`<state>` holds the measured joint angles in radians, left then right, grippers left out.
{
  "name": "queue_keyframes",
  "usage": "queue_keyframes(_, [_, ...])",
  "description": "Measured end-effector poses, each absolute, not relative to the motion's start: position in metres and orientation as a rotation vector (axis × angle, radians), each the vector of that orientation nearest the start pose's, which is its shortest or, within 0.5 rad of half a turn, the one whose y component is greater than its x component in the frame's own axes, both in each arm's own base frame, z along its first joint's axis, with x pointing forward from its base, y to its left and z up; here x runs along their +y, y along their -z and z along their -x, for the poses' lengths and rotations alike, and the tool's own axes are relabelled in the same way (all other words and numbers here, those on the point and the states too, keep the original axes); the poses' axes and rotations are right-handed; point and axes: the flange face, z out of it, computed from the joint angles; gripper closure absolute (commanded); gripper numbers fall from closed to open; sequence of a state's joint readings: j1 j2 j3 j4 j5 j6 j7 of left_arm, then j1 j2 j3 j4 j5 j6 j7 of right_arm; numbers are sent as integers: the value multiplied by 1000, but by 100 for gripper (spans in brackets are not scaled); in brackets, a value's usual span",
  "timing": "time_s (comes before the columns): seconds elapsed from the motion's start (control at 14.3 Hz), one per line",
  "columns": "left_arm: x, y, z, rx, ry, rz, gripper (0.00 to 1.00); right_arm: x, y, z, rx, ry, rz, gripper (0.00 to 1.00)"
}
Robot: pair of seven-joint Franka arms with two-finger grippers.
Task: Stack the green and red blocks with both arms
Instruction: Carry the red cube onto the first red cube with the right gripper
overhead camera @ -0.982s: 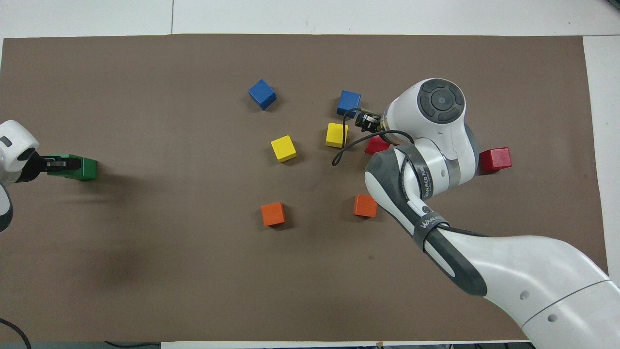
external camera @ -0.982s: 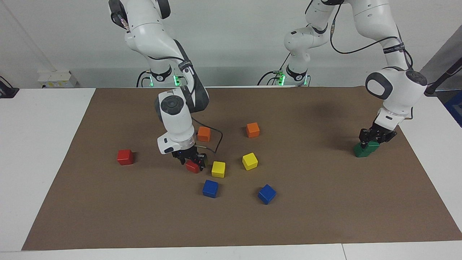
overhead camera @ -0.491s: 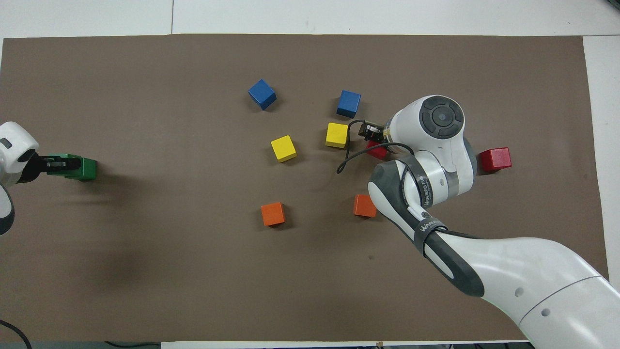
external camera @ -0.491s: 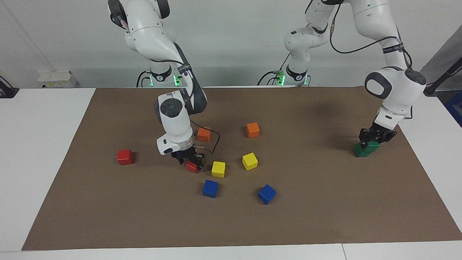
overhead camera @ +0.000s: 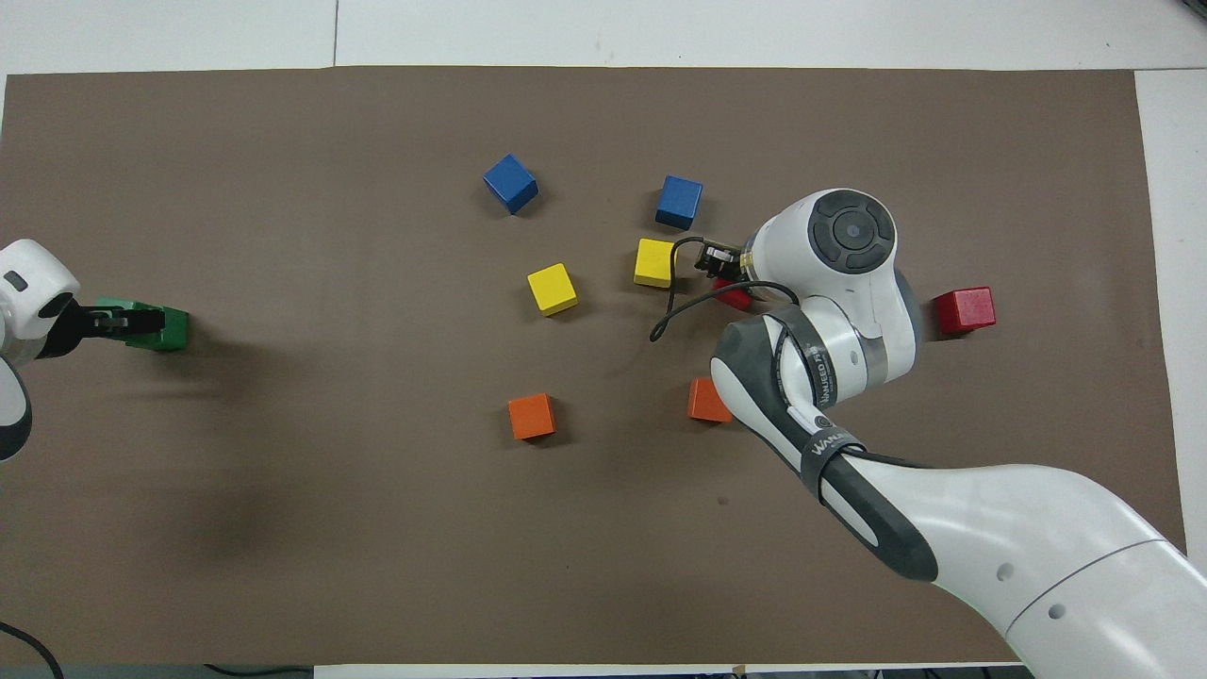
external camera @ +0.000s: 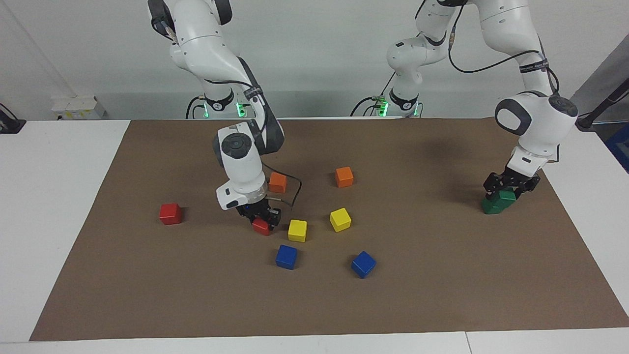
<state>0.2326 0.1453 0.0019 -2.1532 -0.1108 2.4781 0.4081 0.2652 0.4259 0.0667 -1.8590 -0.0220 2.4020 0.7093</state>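
Our right hand [external camera: 262,220] is clamped on a red block [external camera: 261,226], to carry it for stacking. Our left hand [external camera: 509,186], fingers released, sits atop stacked green blocks [external camera: 498,202].

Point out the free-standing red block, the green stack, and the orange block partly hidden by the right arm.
free-standing red block [external camera: 170,214]: facing view, front face.
green stack [external camera: 499,202]: facing view, side of the blocks under the left pincer.
orange block by right arm [external camera: 278,183]: facing view, visible front face.
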Motion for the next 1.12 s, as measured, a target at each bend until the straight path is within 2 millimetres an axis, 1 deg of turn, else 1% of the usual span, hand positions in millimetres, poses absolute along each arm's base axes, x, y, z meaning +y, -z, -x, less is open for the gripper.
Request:
queue_keyframes(0.07, [134, -351, -559, 146, 307, 3138, 0, 204, -303, -617, 528, 149, 3027, 100])
queue_keyframes(0.14, [133, -352, -560, 148, 310, 3137, 0, 195, -307, -621, 494, 141, 3041, 100])
queue_keyframes(0.21, [133, -354, -561, 150, 315, 3136, 0, 183, -316, -626, 461, 131, 3056, 100])
queue_keyframes(0.28, [133, -361, -565, 153, 322, 3135, 0, 168, -330, -632, 422, 125, 3069, 100])
queue_keyframes(0.42, [135, -387, -577, 164, 316, 3143, 0, 138, -369, -638, 316, 126, 3095, 100])
queue_keyframes(0.49, [135, -403, -584, 171, 311, 3148, 0, 121, -387, -637, 261, 122, 3108, 100])
queue_keyframes(0.63, [136, -436, -594, 186, 294, 3160, 0, 90, -417, -627, 176, 80, 3131, 100])
queue_keyframes(0.7, [136, -450, -597, 190, 283, 3166, 0, 77, -427, -620, 142, 47, 3141, 100])
queue_keyframes(0.77, [135, -461, -597, 184, 274, 3171, 0, 63, -434, -613, 108, 24, 3147, 100])
queue_keyframes(0.91, [134, -480, -594, 149, 267, 3180, 0, 22, -442, -601, 31, 5, 3154, 100])
queue_keyframes(1.05, [128, -505, -585, 59, 255, 3184, 0, -32, -440, -590, -30, 0, 3156, 100])
queue_keyframes(1.12, [120, -519, -582, -2, 236, 3188, 0, -52, -436, -587, -46, 23, 3157, 100])
